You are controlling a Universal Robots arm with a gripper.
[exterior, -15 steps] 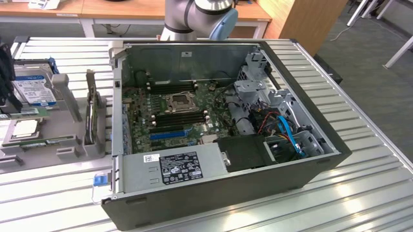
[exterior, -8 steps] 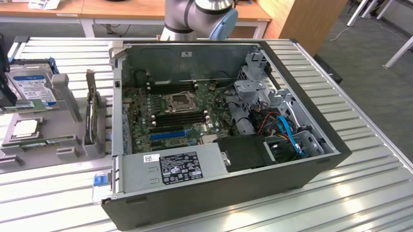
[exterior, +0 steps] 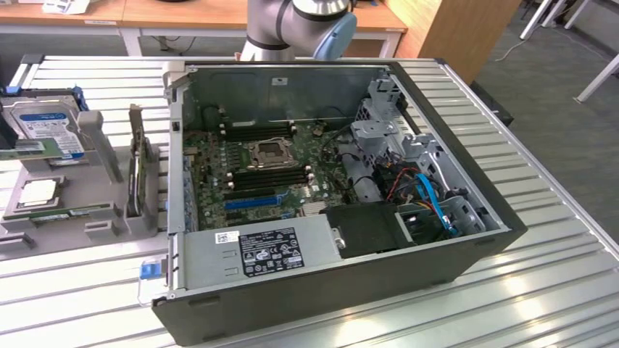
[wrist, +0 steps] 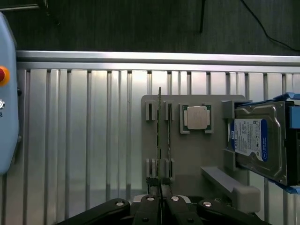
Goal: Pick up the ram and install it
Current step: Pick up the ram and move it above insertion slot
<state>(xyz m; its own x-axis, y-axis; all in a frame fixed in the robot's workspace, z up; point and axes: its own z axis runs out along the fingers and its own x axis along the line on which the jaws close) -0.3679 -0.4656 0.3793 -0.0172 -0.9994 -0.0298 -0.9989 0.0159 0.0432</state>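
One ram [wrist: 159, 131] stands edge-up in grey holder [wrist: 187, 159], dead ahead of jaws | jaws closed, holding a ram stick | advise: centre on slot, approach square.

Thin green ram [wrist: 159, 133], standing on edge

A ribbed, silvery metal tabletop [exterior: 541, 290] carries two things directly: an open dark computer case [exterior: 387, 293] lying on its side and, just beside it toward the exterior view's left, a grey parts holder [exterior: 104, 156]. A small blue piece [exterior: 149, 271] at the case's corner may also rest on it
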